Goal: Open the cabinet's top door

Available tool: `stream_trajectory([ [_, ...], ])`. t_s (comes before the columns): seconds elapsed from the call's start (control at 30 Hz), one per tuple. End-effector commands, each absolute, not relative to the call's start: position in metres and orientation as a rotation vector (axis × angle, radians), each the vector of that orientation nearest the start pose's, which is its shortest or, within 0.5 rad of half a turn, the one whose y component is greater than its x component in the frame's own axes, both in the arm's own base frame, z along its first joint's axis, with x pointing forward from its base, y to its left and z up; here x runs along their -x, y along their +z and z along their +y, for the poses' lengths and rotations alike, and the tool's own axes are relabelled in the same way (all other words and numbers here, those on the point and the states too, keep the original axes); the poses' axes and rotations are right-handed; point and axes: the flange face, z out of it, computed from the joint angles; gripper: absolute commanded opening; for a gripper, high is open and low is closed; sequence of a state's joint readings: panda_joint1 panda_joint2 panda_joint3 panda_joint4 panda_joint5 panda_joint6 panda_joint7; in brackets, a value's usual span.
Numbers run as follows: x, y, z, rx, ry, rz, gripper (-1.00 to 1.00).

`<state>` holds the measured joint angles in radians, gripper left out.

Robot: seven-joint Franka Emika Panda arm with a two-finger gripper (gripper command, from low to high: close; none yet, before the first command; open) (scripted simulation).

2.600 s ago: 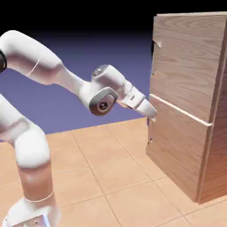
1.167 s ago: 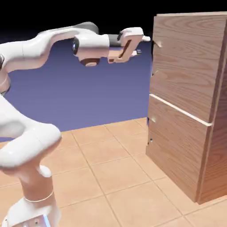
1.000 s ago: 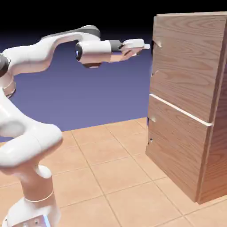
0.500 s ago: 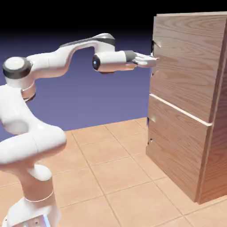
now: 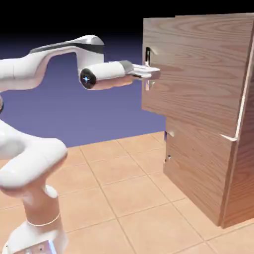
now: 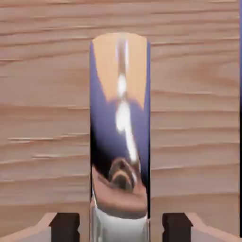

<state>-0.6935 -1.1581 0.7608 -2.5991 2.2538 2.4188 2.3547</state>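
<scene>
The tall wood-grain cabinet [image 5: 244, 163] stands at the exterior view's right. Its top door [image 5: 198, 74] is swung partly outward, its handle edge well clear of the cabinet front. My gripper [image 5: 151, 73] reaches level from the left and is shut on the door's vertical metal handle [image 5: 148, 67]. In the hand view the shiny handle [image 6: 120, 132] runs upright between my dark fingertips [image 6: 64, 226], with my gripper [image 6: 120, 228] centred on it and the door's wood [image 6: 42, 118] filling the background.
The lower door panel [image 5: 198, 168] stays flat against the cabinet, with its small handle [image 5: 169, 134] at its left edge. The tan tiled floor [image 5: 124, 193] stretches between my base [image 5: 34, 233] and the cabinet. My forearm [image 5: 104, 75] runs level at handle height.
My arm rose from the lower panel to the top door's handle and closed on it. In the last half second it drew back left, swinging the top door outward.
</scene>
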Motion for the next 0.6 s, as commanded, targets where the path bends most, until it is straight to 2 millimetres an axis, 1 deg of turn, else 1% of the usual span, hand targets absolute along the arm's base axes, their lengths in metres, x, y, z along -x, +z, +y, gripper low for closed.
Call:
stream_trajectory([
  [0.0,-0.338,0.578,0.091,-0.300,0.935,1.623,-1.00],
  [0.13,-0.314,0.578,0.064,-0.225,1.007,1.649,-1.00],
  [0.27,-0.294,0.578,0.036,-0.154,1.073,1.671,-1.00],
  [0.57,-0.260,0.578,-0.027,0.002,1.211,1.710,-1.00],
])
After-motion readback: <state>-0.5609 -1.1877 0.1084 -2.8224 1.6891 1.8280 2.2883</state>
